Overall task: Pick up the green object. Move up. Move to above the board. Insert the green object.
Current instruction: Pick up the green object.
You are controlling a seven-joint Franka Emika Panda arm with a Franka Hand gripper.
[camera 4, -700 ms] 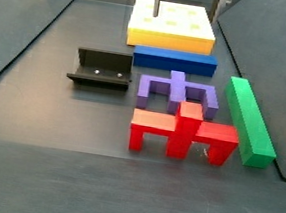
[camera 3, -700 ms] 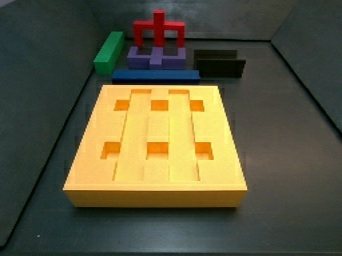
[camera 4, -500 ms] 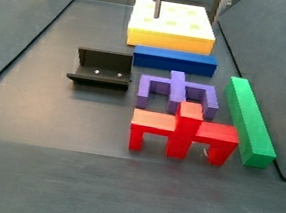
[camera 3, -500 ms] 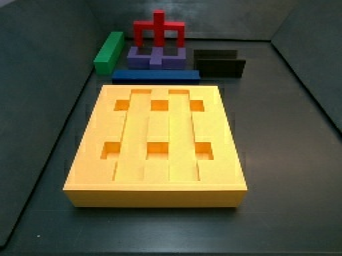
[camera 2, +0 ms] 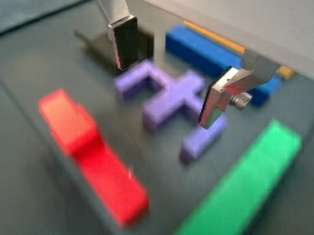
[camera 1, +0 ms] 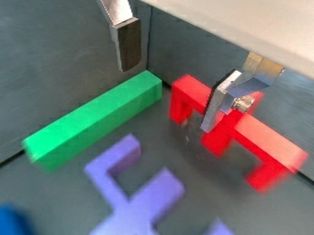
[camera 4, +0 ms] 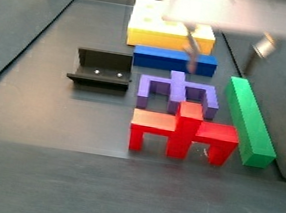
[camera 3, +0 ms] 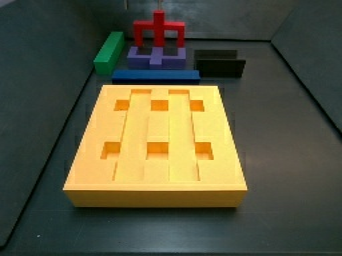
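The green object [camera 4: 250, 119] is a long bar lying flat on the floor at the right of the piece cluster, and at the back left in a side view [camera 3: 108, 52]. The board [camera 3: 158, 140] is the big yellow-orange slab with six square holes. My gripper [camera 4: 227, 48] hangs open and empty above the blue bar and the green object's far end, blurred. Only its fingertips show at the top edge of the side view facing the board. In both wrist views the fingers [camera 1: 127, 41] [camera 2: 123, 41] stand wide apart. The green object [camera 1: 95, 119] lies below and beside them, untouched. It also shows in a wrist view [camera 2: 245, 193].
A flat blue bar [camera 4: 174, 61] lies against the board. A purple piece [camera 4: 176, 89] and a red piece [camera 4: 182, 133] sit beside the green object. The dark fixture [camera 4: 101, 69] stands left of them. Grey walls close in the floor.
My gripper has moved from above the board's far edge out over the blue bar, toward the green object. No piece has moved.
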